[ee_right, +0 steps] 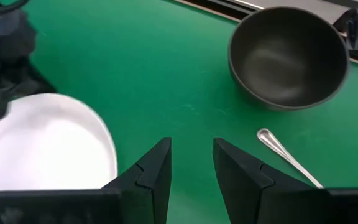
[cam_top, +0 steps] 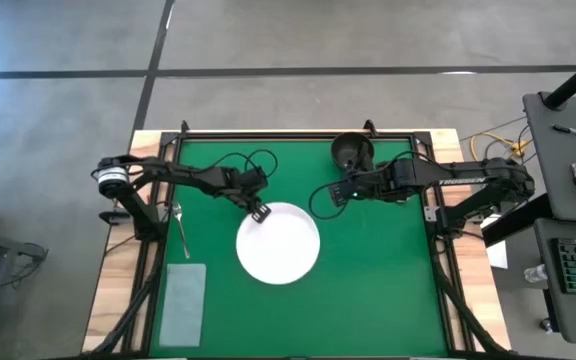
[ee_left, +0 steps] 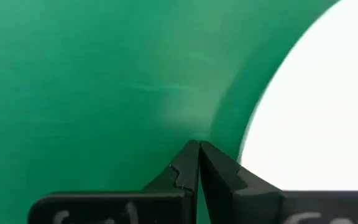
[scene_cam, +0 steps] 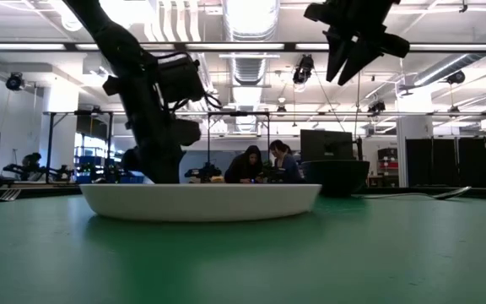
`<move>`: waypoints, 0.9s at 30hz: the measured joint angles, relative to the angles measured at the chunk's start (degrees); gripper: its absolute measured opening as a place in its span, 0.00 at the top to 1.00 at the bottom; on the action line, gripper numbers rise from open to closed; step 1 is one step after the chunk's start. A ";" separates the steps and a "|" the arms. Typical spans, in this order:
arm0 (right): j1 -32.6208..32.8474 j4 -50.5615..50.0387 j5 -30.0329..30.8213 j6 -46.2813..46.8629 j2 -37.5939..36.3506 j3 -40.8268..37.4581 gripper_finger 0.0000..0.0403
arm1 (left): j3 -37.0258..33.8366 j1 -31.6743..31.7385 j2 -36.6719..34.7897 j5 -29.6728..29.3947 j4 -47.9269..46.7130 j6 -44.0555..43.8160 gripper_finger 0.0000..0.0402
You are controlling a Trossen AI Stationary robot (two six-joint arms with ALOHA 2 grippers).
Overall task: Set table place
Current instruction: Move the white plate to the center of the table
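The round white plate [cam_top: 280, 245] lies flat in the middle of the green table [cam_top: 378, 290]. My left gripper [cam_top: 259, 212] is shut and stands low at the plate's far-left rim [ee_left: 253, 124], pointing down. My right gripper [ee_right: 191, 152] is open and raised well above the table [scene_cam: 353, 51], between plate and bowl. The dark bowl [cam_top: 352, 152] sits upright near the far edge. The silver spoon [ee_right: 288, 155] lies flat on the table near the bowl. Left of the plate, the silver fork [cam_top: 181, 225] lies flat. My left gripper's shut fingers [ee_left: 185, 168] come down from above right beside the plate's far-left rim [ee_left: 247, 140]. A thin dark strip shows between fingertip and rim, and I cannot tell whether they touch. The plate lies flat on the table.
A pale grey napkin [cam_top: 183, 302] lies at the near-left corner. Black cables [cam_top: 243, 160] loop over the far part of the table. Black rails [cam_top: 298, 133] and wooden edges frame the top. Bare green shows right of the plate and along the near side. People sit far behind [scene_cam: 264, 162].
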 joint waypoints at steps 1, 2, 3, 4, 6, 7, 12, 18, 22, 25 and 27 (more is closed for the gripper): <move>-0.01 -0.56 0.00 -0.15 0.00 0.00 0.72 | 0.00 -0.75 0.01 1.02 0.58 -0.05 1.00; 0.00 -1.17 -0.01 -0.21 0.00 0.00 0.72 | 0.00 -1.45 0.01 1.65 0.96 -0.35 1.00; -0.02 -1.78 -0.01 -0.20 0.00 0.00 0.72 | -0.02 -2.05 0.01 2.32 1.51 -1.00 1.00; 0.00 -2.34 0.01 -0.20 0.00 0.00 0.72 | -0.02 -2.66 0.01 2.77 2.26 -1.20 1.00; 0.00 -3.35 -0.01 -0.20 0.00 0.00 0.72 | -0.02 -3.89 0.01 3.71 3.84 -1.33 1.00; -0.02 -3.77 -0.01 -0.20 0.00 0.00 0.72 | -0.02 -4.53 0.01 3.66 4.53 -1.36 1.00; 0.00 -4.93 -0.56 -0.02 0.00 0.00 0.72 | -0.08 -7.01 0.01 4.49 4.75 -2.84 1.00; 0.00 -5.99 -3.20 -0.17 0.00 0.00 0.72 | -0.70 -9.62 0.01 5.26 5.86 -3.03 1.00; 0.00 -6.32 -5.25 -0.01 0.00 0.00 0.72 | -1.51 -10.67 0.23 7.53 9.26 -4.37 1.00; 0.00 -6.81 -7.61 -0.11 0.00 0.00 0.72 | -1.90 -10.97 1.17 9.70 9.94 -4.50 1.00; -0.02 -7.08 -11.16 -0.15 0.00 0.00 0.72 | -1.93 -10.97 2.44 12.53 10.06 -4.53 1.00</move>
